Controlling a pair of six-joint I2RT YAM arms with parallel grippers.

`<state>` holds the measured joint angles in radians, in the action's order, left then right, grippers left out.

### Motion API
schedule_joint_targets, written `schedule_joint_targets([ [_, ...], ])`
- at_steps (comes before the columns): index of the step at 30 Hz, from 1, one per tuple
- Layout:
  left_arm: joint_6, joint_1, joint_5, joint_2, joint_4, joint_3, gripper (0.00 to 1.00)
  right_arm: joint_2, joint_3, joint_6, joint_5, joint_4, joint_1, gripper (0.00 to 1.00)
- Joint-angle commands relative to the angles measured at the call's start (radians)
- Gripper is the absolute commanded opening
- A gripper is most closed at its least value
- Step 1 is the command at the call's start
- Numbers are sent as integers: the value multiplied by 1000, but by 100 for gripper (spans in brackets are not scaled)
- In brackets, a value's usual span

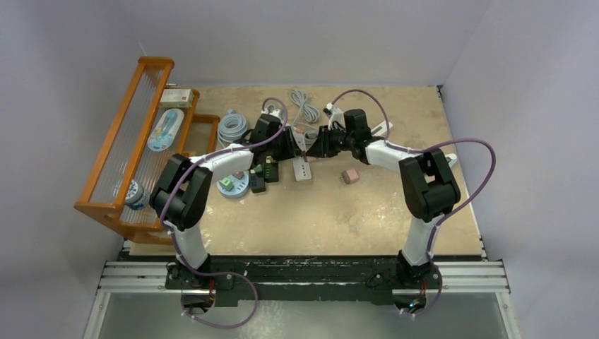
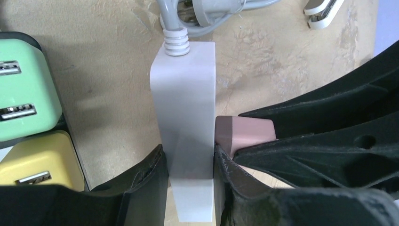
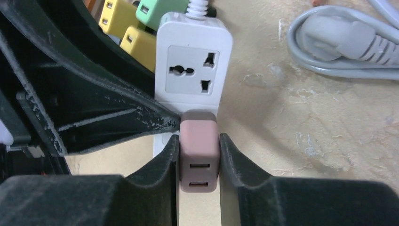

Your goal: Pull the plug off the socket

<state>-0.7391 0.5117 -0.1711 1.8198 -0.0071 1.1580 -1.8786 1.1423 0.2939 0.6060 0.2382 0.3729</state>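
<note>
A white power strip [image 2: 187, 103] is held above the table, also seen in the top view [image 1: 302, 169] and the right wrist view [image 3: 193, 61]. My left gripper [image 2: 190, 172] is shut on its sides near one end. A pink USB plug [image 3: 199, 146] sits against the strip's face beside an empty socket; it looks seated. My right gripper [image 3: 199, 162] is shut on the pink plug, a finger on each side. The plug also shows in the left wrist view [image 2: 247, 132], touching the strip. Both grippers meet at the table's far middle, left [image 1: 295, 147] and right [image 1: 316, 146].
Green [image 2: 23, 94] and yellow [image 2: 37, 162] adapters sit left of the strip. A second pink cube [image 1: 350, 176] lies right of it. Grey coiled cables [image 1: 233, 127] and a grey plug lead [image 3: 348, 47] lie behind. A wooden rack [image 1: 134, 148] stands at the left edge.
</note>
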Motion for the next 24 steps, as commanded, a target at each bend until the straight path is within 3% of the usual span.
schedule_joint_targets([
  [1,12,-3,-8,-49,95,25,0,4,43,-32,34,-23,4,6],
  [2,13,-2,-4,-51,93,25,0,11,39,-36,47,-40,4,0],
  [5,21,-4,25,-60,74,25,0,54,4,-42,45,-43,-19,0],
  [12,52,-4,108,-62,5,41,0,190,-122,18,198,56,-208,0],
  [19,62,-4,216,-25,-79,86,0,243,-165,32,245,69,-229,0],
  [21,66,-4,247,-9,-100,103,0,250,-166,24,216,55,-228,0],
  [24,69,-3,302,13,-134,131,0,268,-135,-21,43,-14,-214,0],
])
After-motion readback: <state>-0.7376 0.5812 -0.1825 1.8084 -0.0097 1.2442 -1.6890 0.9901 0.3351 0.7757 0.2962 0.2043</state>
